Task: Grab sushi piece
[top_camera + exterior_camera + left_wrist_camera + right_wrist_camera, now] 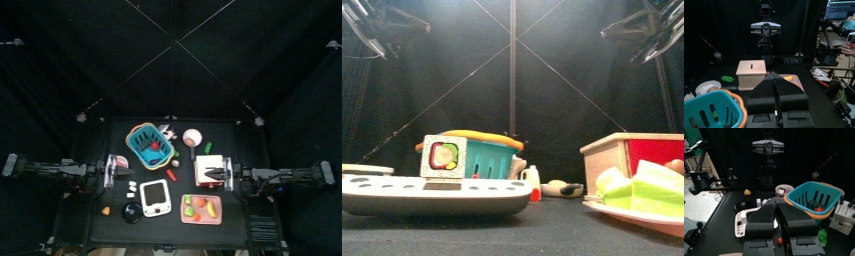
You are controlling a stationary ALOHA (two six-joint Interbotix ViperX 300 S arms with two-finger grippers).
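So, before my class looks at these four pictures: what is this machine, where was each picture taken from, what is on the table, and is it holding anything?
It is a robot with two black arms at a small black table, curtained on three sides. One picture looks straight down, one looks level from the table's front edge, and two come from cameras on the wrists. The left claw and right claw are both shut and hold nothing; the arms rest at the table's sides. On the table lie a teal basket, a wooden box, a white flat device, a pink plate of toy food and the small white sushi piece, not yet grabbed.
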